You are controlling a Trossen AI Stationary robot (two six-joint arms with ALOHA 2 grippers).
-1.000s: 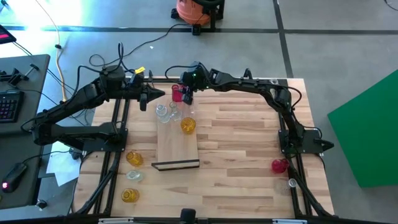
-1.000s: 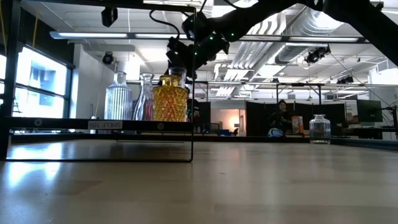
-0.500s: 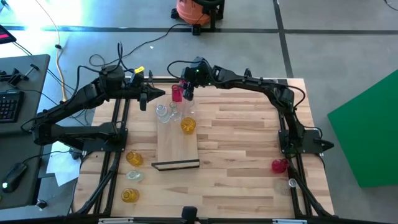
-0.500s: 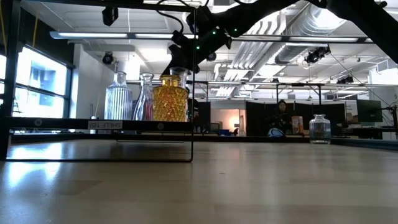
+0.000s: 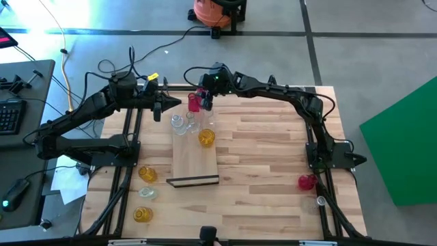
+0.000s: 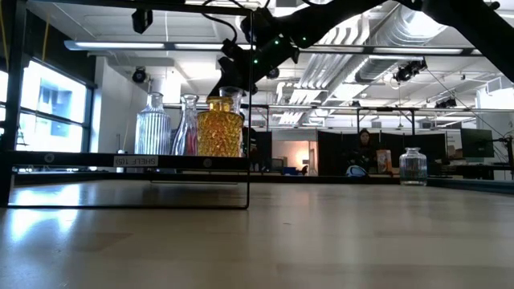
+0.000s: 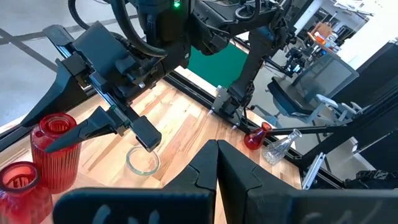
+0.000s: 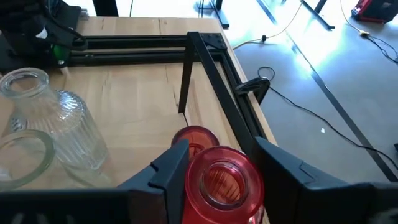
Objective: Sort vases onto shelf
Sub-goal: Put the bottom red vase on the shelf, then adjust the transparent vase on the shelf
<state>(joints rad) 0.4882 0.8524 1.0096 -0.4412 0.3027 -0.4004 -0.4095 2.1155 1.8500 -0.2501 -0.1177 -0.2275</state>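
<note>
The shelf [image 5: 194, 158] is a light-wood board with a dark strip at its near end. On it stand three clear vases [image 5: 183, 123], an amber one [image 5: 206, 137] and, at its far end, two red vases [image 8: 194, 137]. My right gripper [image 8: 221, 165] stands open over the nearer red vase [image 8: 221, 183], one finger on each side of its mouth. My left gripper [image 5: 174, 104] hangs shut and empty just left of the shelf's far end. More vases wait on the table: two amber [image 5: 147, 173] and one clear [image 5: 146, 193] at the left, one red [image 5: 306, 182] and one clear [image 5: 319, 201] at the right. My right gripper comes at the nearer red vase's mouth [image 8: 205, 163] slanting down from the far right, with a finger [image 8: 169, 168] on either side of the rim. Whether a finger touches the glass I cannot tell. The vase stands upright on the shelf's far end.
A thin black upright post [image 8: 184, 81] of the shelf's frame rises just behind the red vases. Black rails [image 5: 130, 147] run along the table's left and right sides. Bare tabletop [image 5: 266, 157] lies between the shelf and the right rail.
My right gripper has drawn slightly up above the red vase and then kept still. The vases on the shelf stand where they were.
</note>
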